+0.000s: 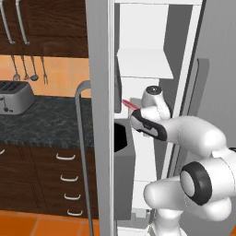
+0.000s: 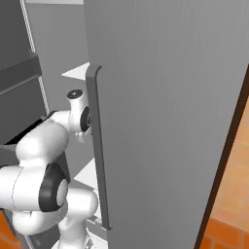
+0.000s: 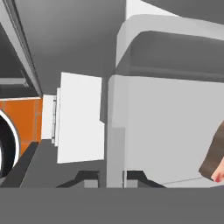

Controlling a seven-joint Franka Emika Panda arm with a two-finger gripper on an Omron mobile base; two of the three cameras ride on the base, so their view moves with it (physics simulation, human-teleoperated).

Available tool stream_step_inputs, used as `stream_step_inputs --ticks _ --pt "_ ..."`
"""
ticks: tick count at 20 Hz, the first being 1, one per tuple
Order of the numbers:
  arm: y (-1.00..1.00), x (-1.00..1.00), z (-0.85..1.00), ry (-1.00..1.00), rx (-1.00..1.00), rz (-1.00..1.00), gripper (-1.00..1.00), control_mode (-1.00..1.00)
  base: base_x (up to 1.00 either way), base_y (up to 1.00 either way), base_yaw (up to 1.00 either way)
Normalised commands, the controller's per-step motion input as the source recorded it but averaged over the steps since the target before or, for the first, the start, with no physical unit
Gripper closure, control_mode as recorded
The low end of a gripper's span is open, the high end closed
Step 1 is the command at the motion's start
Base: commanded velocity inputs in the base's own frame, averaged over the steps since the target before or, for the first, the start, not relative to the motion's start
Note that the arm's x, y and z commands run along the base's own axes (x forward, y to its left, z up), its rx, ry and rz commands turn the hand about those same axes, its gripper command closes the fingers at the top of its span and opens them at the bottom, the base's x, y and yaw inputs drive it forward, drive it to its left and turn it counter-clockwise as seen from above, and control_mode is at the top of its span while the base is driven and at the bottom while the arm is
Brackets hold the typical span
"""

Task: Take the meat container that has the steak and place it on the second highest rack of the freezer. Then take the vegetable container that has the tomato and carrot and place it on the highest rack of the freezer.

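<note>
My gripper (image 3: 111,178) is shut on a thin upright wall of the pale meat container (image 3: 166,131), which stands between the two fingertips. Against the tub's right side lies the pink-brown steak (image 3: 215,159). In the left base view my arm (image 1: 193,133) reaches into the open freezer (image 1: 152,27), and the red end of the steak (image 1: 129,105) pokes out just left of the hand, below a pale shelf (image 1: 145,62). In the right base view the arm (image 2: 44,141) bends in behind the freezer's grey door (image 2: 170,97).
The freezer's left door (image 1: 102,115) stands edge-on close to the hand, with a curved handle (image 1: 82,129) and a dark bin (image 1: 120,136) on it. A dark counter with a toaster (image 1: 16,97) and drawers lies to the left.
</note>
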Motion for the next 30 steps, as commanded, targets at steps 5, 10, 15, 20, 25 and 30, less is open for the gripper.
stream_step_inputs --ticks 5,10,15,20,25,30 --pt "-0.07 0.6 -0.28 0.0 0.0 -0.02 1.0 -1.0 0.0 0.0 0.0" --pt "-0.09 0.53 -0.26 0.0 0.0 0.0 1.0 -1.0 0.0 0.0 0.0" --pt "-0.03 0.17 -0.31 -0.04 -0.01 0.0 -1.0 -1.0 0.0 0.0 0.0" --pt "0.0 -0.07 -0.14 -0.14 0.0 0.0 -1.0 -1.0 0.0 0.0 0.0" --pt "0.0 -0.4 0.02 -0.24 0.0 0.0 -1.0 -1.0 0.0 0.0 0.0" --pt "0.01 -0.73 0.54 -0.16 0.0 0.0 -1.0 -1.0 0.0 0.0 0.0"
